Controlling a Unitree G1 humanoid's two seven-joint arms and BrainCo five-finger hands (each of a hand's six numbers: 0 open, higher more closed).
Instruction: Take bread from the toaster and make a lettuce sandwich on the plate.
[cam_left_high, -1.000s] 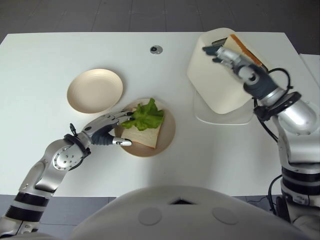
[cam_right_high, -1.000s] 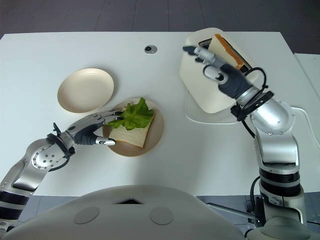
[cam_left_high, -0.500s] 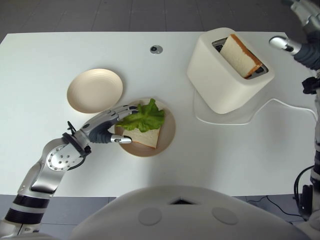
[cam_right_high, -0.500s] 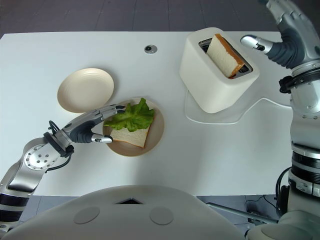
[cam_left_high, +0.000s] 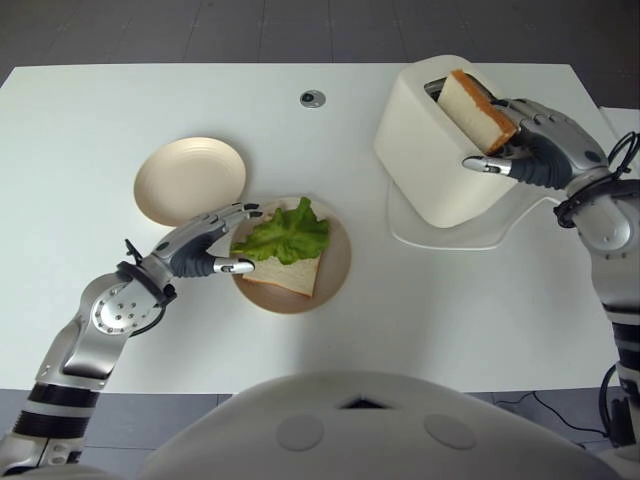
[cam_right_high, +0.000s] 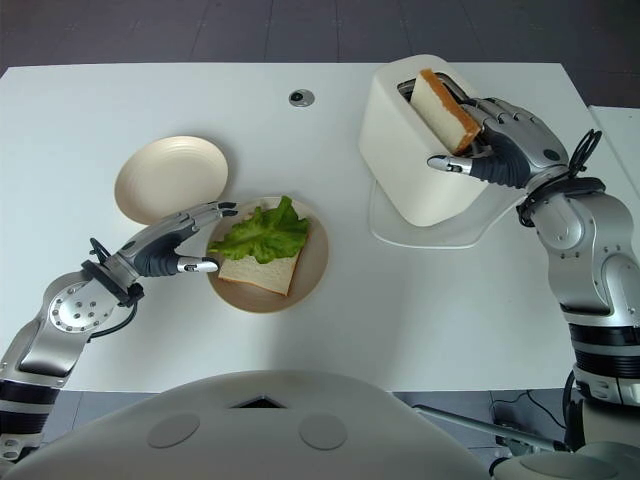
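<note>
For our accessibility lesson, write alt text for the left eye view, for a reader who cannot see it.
A robot's right hand reaches around a bread slice standing in a white toaster. Its left hand lies open beside a plate holding another slice topped with lettuce; a second plate sits nearby.

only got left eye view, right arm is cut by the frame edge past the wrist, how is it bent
Observer: The right arm slants down and right from the wrist to a bent elbow, right of the toaster.
Operator: and below the elbow
Observer: It drops almost straight down, crossing the near edge of the table.
</note>
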